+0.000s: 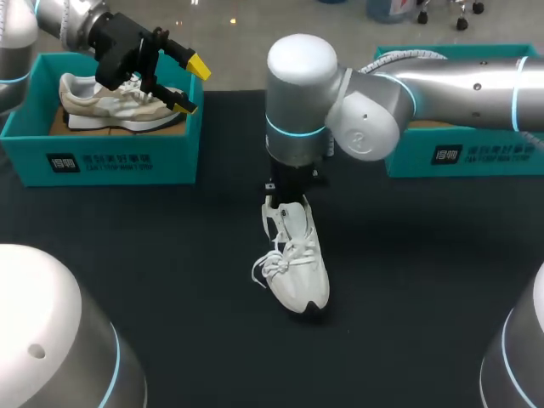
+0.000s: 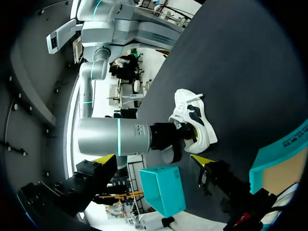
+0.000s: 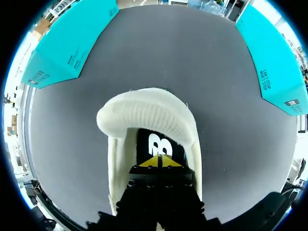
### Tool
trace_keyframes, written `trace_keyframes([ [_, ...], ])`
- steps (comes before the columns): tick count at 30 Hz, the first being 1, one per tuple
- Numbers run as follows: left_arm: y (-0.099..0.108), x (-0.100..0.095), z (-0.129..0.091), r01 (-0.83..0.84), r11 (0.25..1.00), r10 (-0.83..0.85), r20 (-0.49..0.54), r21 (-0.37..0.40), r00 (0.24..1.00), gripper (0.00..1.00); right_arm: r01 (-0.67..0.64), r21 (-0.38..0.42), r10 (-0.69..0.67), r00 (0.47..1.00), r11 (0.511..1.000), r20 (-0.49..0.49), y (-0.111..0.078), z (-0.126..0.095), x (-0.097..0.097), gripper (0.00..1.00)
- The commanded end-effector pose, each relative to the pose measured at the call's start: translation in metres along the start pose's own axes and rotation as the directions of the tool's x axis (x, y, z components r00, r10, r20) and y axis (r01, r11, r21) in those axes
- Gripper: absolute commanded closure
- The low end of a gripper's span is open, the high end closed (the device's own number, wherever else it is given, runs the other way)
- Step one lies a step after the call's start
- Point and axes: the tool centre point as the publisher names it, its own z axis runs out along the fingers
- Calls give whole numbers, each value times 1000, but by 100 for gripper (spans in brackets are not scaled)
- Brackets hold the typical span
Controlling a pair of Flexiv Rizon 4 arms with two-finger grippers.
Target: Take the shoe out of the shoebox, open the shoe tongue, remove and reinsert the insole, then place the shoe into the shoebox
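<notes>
The white shoe hides your right gripper's tips from above. Up close, the right gripper (image 3: 159, 162) sits pinched together inside the white shoe (image 1: 299, 263) on the table (image 1: 425, 297). Your left gripper (image 1: 191, 85) has its tips apart, over a box (image 1: 102, 161).

A white shoe (image 1: 299, 263), black table (image 1: 425, 289), teal shoebox (image 1: 102, 160) holding a beige-and-white shoe (image 1: 106, 104).

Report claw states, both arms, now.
Left claw: open, empty.
Right claw: shut, tips inside the white shoe; whether it grips the insole cannot be told.
</notes>
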Motion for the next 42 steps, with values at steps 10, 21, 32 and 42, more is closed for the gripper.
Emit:
trace_keyframes([
  [10,0,0,-1,-1,1000,1,-4,2,1000,0,-22,130,16,999,991,46,-13,2,-9,100],
  [21,0,0,-1,-1,1000,1,-4,2,1000,0,-22,200,14,999,980,41,-19,22,-9,100],
  [32,0,0,-1,-1,1000,1,-4,2,1000,0,-77,248,66,996,966,54,-20,-21,-4,93],
  [42,0,0,-1,-1,1000,1,-4,2,1000,0,-84,296,68,995,951,66,-29,-38,0,91],
])
